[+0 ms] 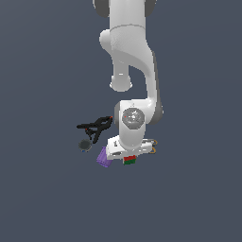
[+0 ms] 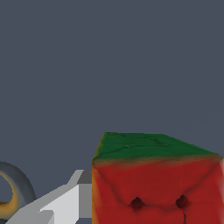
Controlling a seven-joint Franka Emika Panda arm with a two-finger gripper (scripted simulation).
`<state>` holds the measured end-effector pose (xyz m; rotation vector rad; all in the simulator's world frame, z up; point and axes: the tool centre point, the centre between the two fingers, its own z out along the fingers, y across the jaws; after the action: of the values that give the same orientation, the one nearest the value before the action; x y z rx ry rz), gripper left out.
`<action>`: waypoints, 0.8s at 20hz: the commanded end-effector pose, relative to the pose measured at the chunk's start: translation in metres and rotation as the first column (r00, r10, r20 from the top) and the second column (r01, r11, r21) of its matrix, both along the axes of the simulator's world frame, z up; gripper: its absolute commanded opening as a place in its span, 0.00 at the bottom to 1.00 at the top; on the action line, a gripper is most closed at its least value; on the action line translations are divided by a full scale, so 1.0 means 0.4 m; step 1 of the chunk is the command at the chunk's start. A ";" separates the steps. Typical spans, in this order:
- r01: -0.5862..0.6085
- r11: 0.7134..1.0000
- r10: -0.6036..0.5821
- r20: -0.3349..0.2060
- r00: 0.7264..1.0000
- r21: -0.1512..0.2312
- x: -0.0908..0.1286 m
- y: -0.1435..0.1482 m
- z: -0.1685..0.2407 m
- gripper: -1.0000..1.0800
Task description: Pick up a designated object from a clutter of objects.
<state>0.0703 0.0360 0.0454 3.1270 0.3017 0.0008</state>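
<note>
The table is a flat, plain slate-grey surface of one even tone that runs to every border of the exterior view. In the wrist view the same matte grey table takes up most of the picture, smooth and unmarked.

I see flat, even, dim light, no cast shadows or glare; the wrist view's close cube looks smeared.

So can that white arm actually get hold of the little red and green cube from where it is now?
Probably yes. The gripper sits right over the cube, and the wrist view shows one finger against the cube's side. The purple cup stands beside it, apart.
</note>
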 end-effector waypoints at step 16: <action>0.000 1.000 0.000 0.002 1.000 0.000 0.028 0.088 0.381 0.00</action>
<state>0.0802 0.0669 0.1789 3.1266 0.3018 0.0009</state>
